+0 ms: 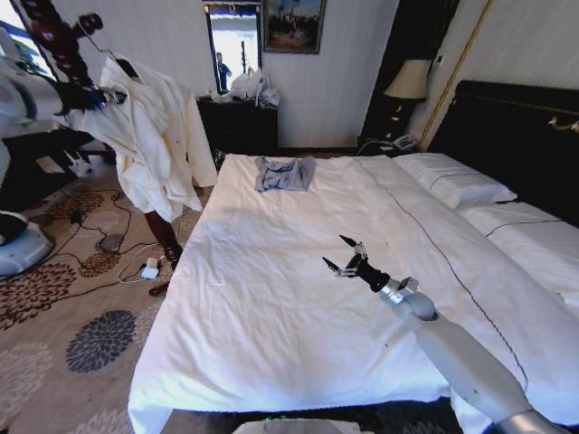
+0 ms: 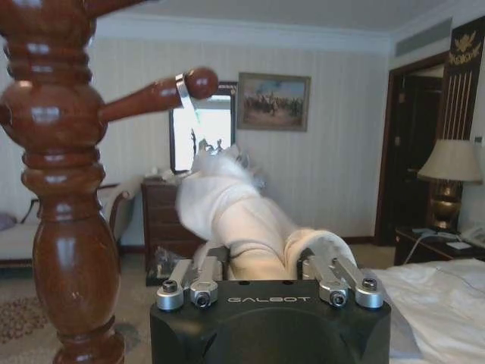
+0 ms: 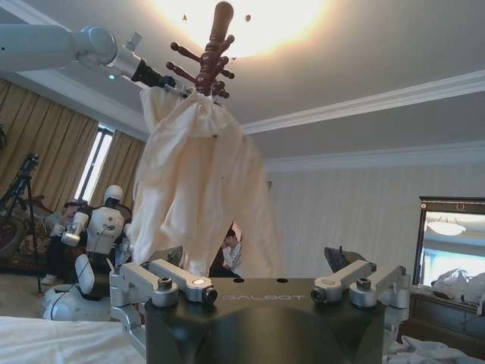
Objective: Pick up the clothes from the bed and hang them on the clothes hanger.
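The cream garment (image 1: 149, 136) is off the bed (image 1: 271, 298) and hanging on a dark red-brown wooden coat stand (image 1: 59, 41) off to the robot's left, beside the bed's foot-side corner. Its long axis runs straight down — collar up at the pegs, hem hanging toward the patterned carpet (image 1: 81, 334), one sleeve drooping down the bed-facing side. There's a thin black hanger (image 1: 122, 63) poking out at the collar, though I can't really make out how it's hooked on.

The left pincer (image 1: 90, 95) is up at the stand near the garment's shoulder. In the left wrist view its fingers (image 2: 189, 284) have a rolled bunch of the cream fabric (image 2: 242, 220) between them, but it's opening to let go of the cloth, right beside the turned wooden post (image 2: 61, 189) and one of its pegs (image 2: 163, 91).

The right pincer (image 1: 346, 258) is hovering low over the middle of the white duvet, fingers spread apart and holding nothing (the right wrist view shows the same — both fingers (image 3: 170, 280) wide apart, with the stand (image 3: 208, 57) and hanging garment (image 3: 201, 189) farther off).

A small grey-blue folded garment (image 1: 284, 174) lies flat on the far end of the bed.
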Controlling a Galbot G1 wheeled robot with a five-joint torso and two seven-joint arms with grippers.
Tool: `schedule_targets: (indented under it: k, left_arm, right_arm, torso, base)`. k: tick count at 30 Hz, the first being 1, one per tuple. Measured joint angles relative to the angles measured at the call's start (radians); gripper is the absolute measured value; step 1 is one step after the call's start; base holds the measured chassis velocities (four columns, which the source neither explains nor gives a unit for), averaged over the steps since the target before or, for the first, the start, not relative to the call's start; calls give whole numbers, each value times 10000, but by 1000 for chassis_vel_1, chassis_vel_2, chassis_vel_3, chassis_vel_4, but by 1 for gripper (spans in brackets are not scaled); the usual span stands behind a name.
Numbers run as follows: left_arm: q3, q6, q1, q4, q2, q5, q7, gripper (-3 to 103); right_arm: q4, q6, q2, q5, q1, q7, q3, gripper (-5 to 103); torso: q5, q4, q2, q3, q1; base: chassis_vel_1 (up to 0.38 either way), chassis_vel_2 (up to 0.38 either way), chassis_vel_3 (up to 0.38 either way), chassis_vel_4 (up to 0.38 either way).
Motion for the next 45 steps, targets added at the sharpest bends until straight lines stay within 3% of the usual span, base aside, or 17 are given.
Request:
schedule_targets:
  k: [6,8,12,16,25,28,32,35,39,40,42,43,45]
  left_arm:
    - [-528,-184,531,-646,329,155,-116,64]
    - [-863,-228,914,-1008,522,182,-166,69]
    - [-1642,-516,2019,-1944,1148,337,-184,90]
    - [-2311,-708,2973,-2520,1629,395,-165,98]
    - [-2939,-845,4236,-3240,2402,326,-34,100]
    - [-3020,-623,4531,-3474,2637,162,-37,100]
    - [-3407,276,5223,-4133,3054,-926,-188,100]
    - [-3399,213,5228,-4125,3021,-830,-277,100]
    - [-3069,-227,4750,-3694,2345,-716,-1307,100]
    - [-3020,-331,4705,-3655,2242,-727,-1329,100]
    - [-3008,-364,4712,-3668,2222,-750,-1224,100]
    - [-3021,-378,4810,-3764,2277,-774,-892,100]
    - [-3108,-931,5235,-4138,2681,-572,502,100]
  right_arm:
    - [39,0,-32,-9,-8,-2,-10,100]
    - [61,0,-50,-11,-13,-6,-11,100]
    - [105,0,-74,-17,-42,-12,-11,100]
    - [127,0,-84,-47,-64,-15,-11,100]
    - [177,-20,-59,-117,-71,-12,-64,100]
    - [220,-27,-50,-121,-61,-3,-71,100]
    - [256,-34,-57,-129,-80,8,-53,100]
    - [262,-35,-68,-129,-88,9,-31,100]
    - [252,-35,-82,-128,-94,9,-22,100]
    - [251,-36,-80,-129,-94,9,-36,100]
    - [250,-35,-76,-129,-95,8,-46,100]
    - [249,-36,-71,-130,-96,9,-54,100]
    - [241,-35,-73,-129,-109,9,-55,100]
  torso:
    - [1,0,0,0,1]
    - [0,-2,0,0,0]
    - [-3,2,0,0,1]
    - [-2,2,0,0,-1]
    - [0,-2,0,0,0]
    - [-1,1,-1,0,0]
    - [2,3,-1,0,0]
    - [3,4,0,-1,-1]
    - [-3,-3,-1,1,2]
    - [-3,-7,-2,2,5]
    - [-2,-9,-3,3,6]
    - [1,-8,-3,2,6]
    - [-1,2,-2,2,5]
  base:
    - [0,0,0,0]
    - [0,0,0,0]
    - [0,0,0,0]
    - [0,0,0,0]
    - [0,0,0,0]
    - [0,0,0,0]
    - [0,0,0,0]
    - [0,0,0,0]
    - [0,0,0,0]
    - [0,0,0,0]
    - [0,0,0,0]
    - [0,0,0,0]
    - [0,0,0,0]
